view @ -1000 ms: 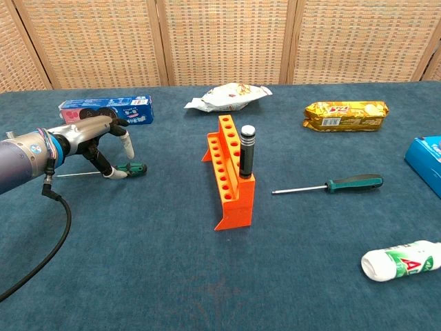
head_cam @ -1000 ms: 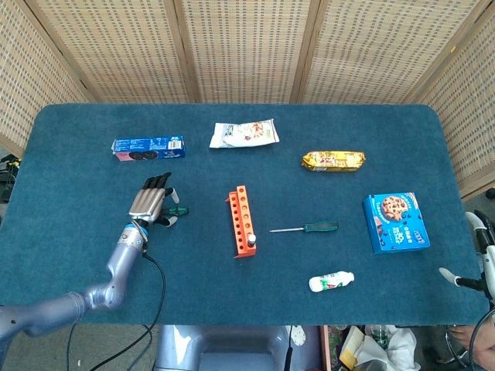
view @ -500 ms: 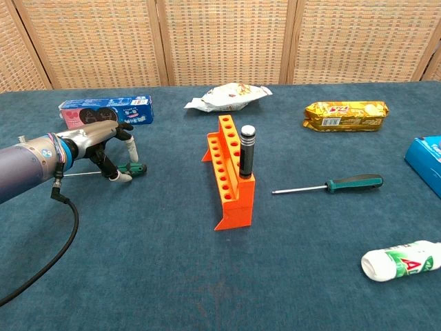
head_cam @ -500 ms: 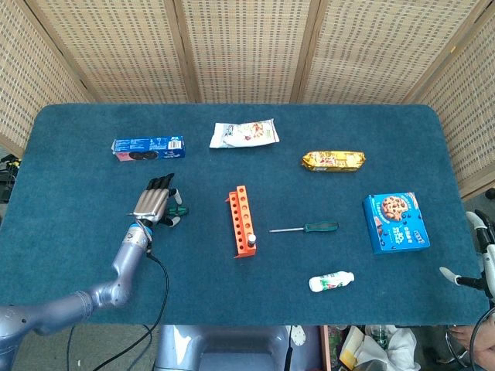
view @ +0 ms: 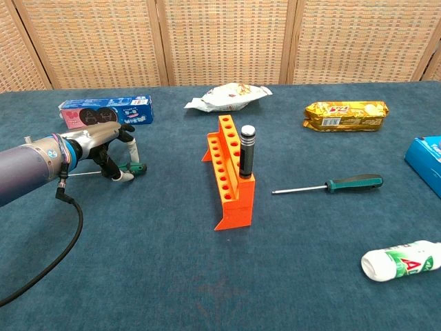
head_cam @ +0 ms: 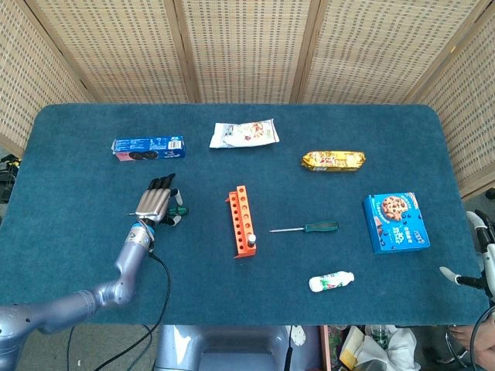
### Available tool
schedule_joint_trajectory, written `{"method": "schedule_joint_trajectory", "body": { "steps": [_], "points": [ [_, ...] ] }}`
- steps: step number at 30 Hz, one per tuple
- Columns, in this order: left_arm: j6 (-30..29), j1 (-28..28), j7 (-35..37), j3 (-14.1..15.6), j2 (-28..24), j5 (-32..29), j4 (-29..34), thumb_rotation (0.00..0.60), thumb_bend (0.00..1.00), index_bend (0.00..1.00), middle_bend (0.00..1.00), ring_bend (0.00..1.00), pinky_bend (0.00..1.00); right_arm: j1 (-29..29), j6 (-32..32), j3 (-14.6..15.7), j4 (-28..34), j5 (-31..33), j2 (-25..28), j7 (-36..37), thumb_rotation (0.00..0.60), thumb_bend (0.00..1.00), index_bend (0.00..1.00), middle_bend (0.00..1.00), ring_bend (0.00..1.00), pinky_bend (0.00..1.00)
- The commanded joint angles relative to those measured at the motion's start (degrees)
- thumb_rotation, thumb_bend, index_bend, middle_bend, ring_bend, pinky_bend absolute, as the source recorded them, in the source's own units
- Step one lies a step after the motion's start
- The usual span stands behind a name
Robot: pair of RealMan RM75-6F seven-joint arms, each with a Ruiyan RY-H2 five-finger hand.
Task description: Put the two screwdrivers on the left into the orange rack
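While my left hand [view: 103, 141] arches over the green-handled screwdriver [view: 133, 168], fingertips down around its handle, I can't tell if it is truly gripped. Its shaft runs back under my palm toward the wrist, handle ahead. To the hand's right stands the orange rack [view: 231, 176], already holding 1 screwdriver. My right hand [head_cam: 481, 259] sits far off, its pose unclear.
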State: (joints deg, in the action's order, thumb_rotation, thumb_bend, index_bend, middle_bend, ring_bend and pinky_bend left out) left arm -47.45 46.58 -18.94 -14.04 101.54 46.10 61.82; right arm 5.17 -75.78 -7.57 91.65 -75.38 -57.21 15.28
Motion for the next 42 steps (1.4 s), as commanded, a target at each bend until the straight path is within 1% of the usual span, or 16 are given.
{"method": "schedule_joint_trajectory", "body": {
  "steps": [1,9,11,14,16,20,23,26,29,31,34,38,42],
  "points": [
    [-0.13,0.00,-0.33,-0.15,0.13,-0.34,-0.07,0.600,0.31,0.49,0.00,0.00,0.00,0.05,0.14,0.00,-0.05,0.05,-0.01,0.06,0.600,0.00,0.00,0.00,0.00,0.00],
    [-0.45,0.04,-1.35,-0.47,0.42,-1.16,-0.10,0.600,0.34,0.50,0.00,0.00,0.00,0.06,0.26,-0.02,-0.10,0.12,0.08,0.30,0.600,0.00,0.00,0.00,0.00,0.00],
    [-0.63,-0.05,-1.21,-0.61,0.42,-1.12,0.05,0.600,0.36,0.53,0.00,0.00,0.00,0.07,0.30,0.00,-0.12,0.06,0.10,0.46,0.600,0.00,0.00,0.00,0.00,0.00],
    [-1.43,-0.29,-0.47,-1.09,-0.04,-0.42,0.99,0.600,0.37,0.58,0.00,0.00,0.00,0.07,0.35,-0.01,-0.20,0.01,0.16,0.76,0.600,0.00,0.00,0.00,0.00,0.00],
    [-2.13,-0.51,-0.01,-1.35,-0.64,0.25,2.04,0.600,0.37,0.59,0.00,0.00,0.00,0.07,0.39,-0.02,-0.24,-0.01,0.19,0.95,0.600,0.00,0.00,0.00,0.00,0.00],
    [-3.89,-1.16,1.46,-2.33,-3.01,1.94,6.13,0.600,0.38,0.61,0.00,0.00,0.00,0.08,0.39,0.04,-0.26,-0.18,0.21,1.05,0.600,0.00,0.00,0.00,0.00,0.00],
    [-5.78,-1.96,3.04,-3.39,-6.00,3.81,11.23,0.600,0.39,0.61,0.00,0.00,0.00,0.05,0.29,0.09,-0.17,-0.31,0.21,0.99,0.600,0.00,0.00,0.00,0.00,0.00],
    [-7.47,-2.51,3.26,-3.73,-8.33,5.39,15.19,0.600,0.40,0.61,0.00,0.00,0.00,0.05,0.21,0.11,-0.11,-0.36,0.19,0.82,0.600,0.00,0.00,0.00,0.00,0.00],
    [-9.65,-3.41,4.18,-4.53,-11.72,7.55,21.83,0.600,0.40,0.61,0.00,0.00,0.00,0.04,0.19,0.17,-0.03,-0.40,0.15,0.60,0.600,0.00,0.00,0.00,0.00,0.00],
    [-10.00,-3.65,4.20,-4.53,-12.64,7.85,23.45,0.600,0.40,0.62,0.00,0.00,0.00,0.03,0.16,0.18,0.03,-0.42,0.16,0.55,0.600,0.00,0.00,0.00,0.00,0.00],
    [-11.29,-4.27,4.86,-4.96,-15.07,9.40,28.73,0.600,0.41,0.62,0.00,0.00,0.00,-0.03,-0.03,0.17,0.13,-0.44,0.17,0.42,0.600,0.00,0.00,0.00,0.00,0.00],
    [-11.88,-4.78,5.58,-5.19,-17.71,10.14,34.04,0.600,0.41,0.62,0.00,0.00,0.00,-0.14,-0.23,0.15,0.20,-0.42,0.22,0.46,0.600,0.00,0.00,0.00,0.00,0.00],
    [-11.67,-5.06,8.31,-5.95,-19.47,10.95,38.17,0.600,0.41,0.62,0.00,0.00,0.00,-0.19,-0.30,0.08,0.14,-0.32,0.27,0.65,0.600,0.00,0.00,0.00,0.00,0.00]
  ]
}}
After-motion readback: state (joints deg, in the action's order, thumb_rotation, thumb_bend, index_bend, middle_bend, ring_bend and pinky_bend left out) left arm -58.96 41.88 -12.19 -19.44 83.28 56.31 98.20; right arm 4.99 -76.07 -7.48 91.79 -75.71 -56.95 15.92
